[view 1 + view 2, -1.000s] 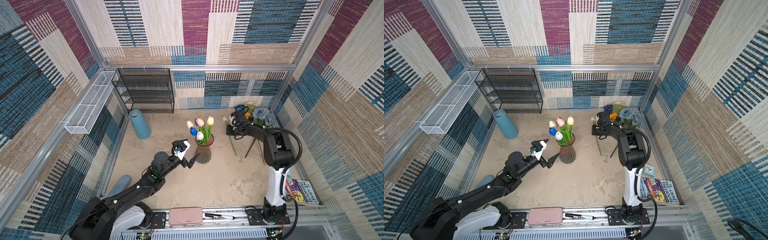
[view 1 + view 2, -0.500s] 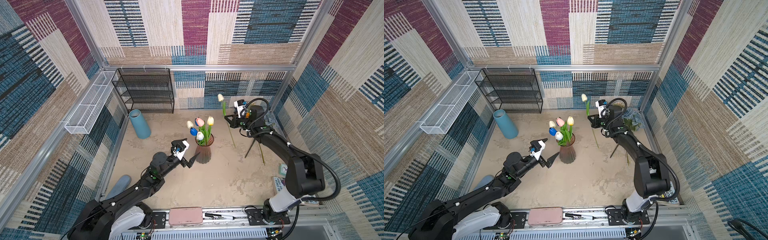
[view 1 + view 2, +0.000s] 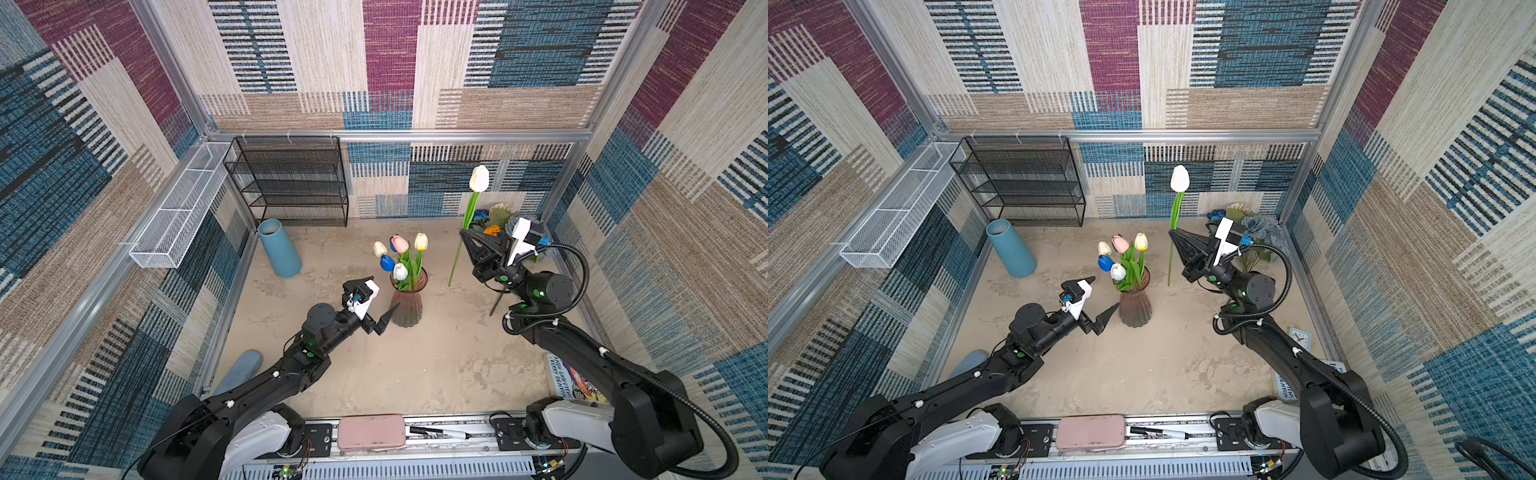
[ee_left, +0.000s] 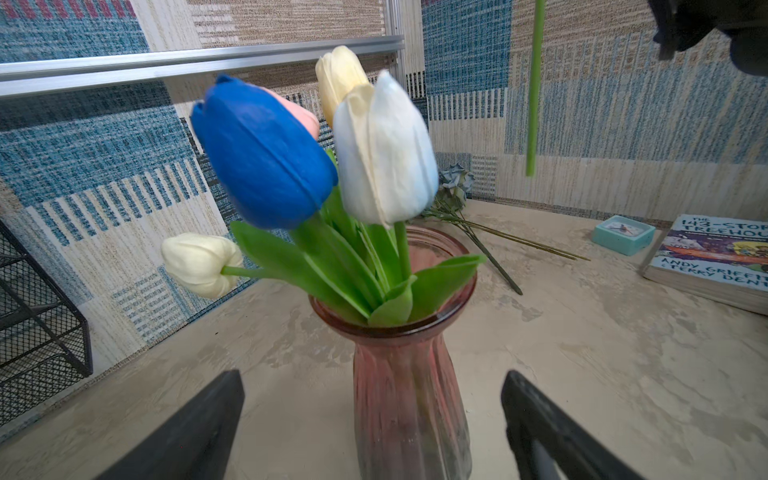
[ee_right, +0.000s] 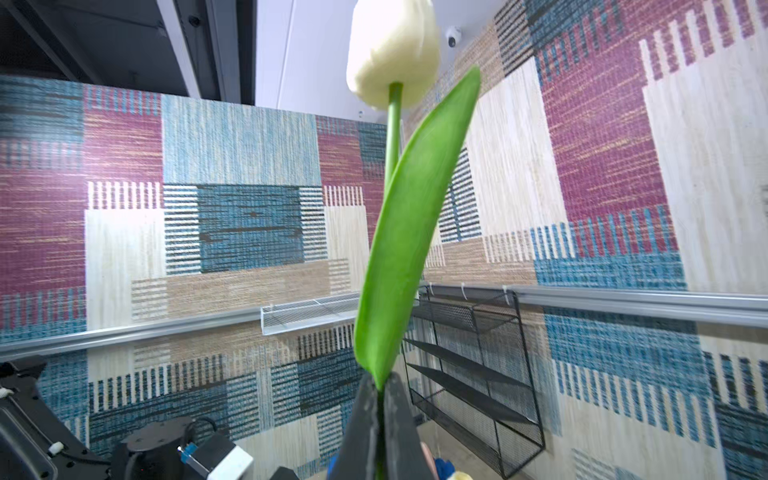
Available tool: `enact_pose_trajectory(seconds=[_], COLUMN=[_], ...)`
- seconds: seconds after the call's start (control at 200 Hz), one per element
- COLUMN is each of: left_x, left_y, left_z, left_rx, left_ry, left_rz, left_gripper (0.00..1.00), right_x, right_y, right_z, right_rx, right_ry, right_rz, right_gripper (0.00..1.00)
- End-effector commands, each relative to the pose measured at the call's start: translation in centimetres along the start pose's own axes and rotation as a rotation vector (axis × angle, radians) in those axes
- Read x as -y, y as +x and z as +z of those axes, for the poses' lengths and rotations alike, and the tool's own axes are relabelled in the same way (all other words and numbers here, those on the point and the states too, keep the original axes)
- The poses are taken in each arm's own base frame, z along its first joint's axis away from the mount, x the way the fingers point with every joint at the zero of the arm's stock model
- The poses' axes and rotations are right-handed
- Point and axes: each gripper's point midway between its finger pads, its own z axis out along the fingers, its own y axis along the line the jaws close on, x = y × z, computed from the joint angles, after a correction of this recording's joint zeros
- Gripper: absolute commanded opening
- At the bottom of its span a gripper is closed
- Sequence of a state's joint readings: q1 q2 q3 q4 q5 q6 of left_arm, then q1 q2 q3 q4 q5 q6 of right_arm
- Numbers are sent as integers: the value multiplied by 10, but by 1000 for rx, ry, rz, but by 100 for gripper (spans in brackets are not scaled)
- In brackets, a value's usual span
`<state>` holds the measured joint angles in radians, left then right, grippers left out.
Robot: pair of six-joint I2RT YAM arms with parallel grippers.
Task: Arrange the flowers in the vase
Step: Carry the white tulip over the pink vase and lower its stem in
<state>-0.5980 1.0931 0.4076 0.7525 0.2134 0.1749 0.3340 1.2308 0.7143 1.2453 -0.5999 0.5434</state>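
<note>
A pink glass vase [image 3: 406, 305] [image 4: 409, 395] stands mid-floor with blue, pale blue-white, pink, yellow and cream tulips [image 3: 400, 255] in it. My left gripper [image 3: 380, 297] [image 4: 371, 376] is open just left of the vase, a finger on either side of its body in the left wrist view, touching nothing. My right gripper [image 3: 462, 232] [image 5: 380, 382] is shut on the stem of a white tulip [image 3: 479, 178] [image 5: 392, 50], held upright to the right of the vase with the stem end hanging free [image 4: 534, 83]. More flowers [image 3: 492, 220] lie in the back right corner.
A blue cylinder vase [image 3: 279, 249] leans at the back left by a black mesh shelf [image 3: 291, 183] and a white wire basket [image 3: 178, 208]. A book [image 3: 577, 378] and a teal clock [image 3: 1300, 336] lie at the right. A pink case [image 3: 370, 432] sits on the front rail.
My right arm has lifted the white tulip off the pile in the back right corner and raised it upright. The left arm has stayed still.
</note>
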Motion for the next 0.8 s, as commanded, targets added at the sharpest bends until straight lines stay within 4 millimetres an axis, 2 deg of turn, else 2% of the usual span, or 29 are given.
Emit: enact_pose_trajectory(seconds=[0.0, 0.401, 0.641, 0.796], left_x=[-1, 1, 1, 0], left_y=[-13, -10, -4, -4], left_z=[1, -2, -4, -4], left_rx=[52, 42, 27, 24], left_ry=[0, 9, 2, 0], left_rz=[-34, -39, -37, -32], left_gripper=[99, 99, 99, 99], right_x=[-22, -24, -16, -13], right_y=[-23, 3, 33, 39], right_z=[1, 29, 34, 37], right_rx=[149, 193, 155, 138], right_ry=[-85, -160, -145, -138], right_rz=[-17, 35, 32, 3], right_gripper=[0, 0, 0, 0])
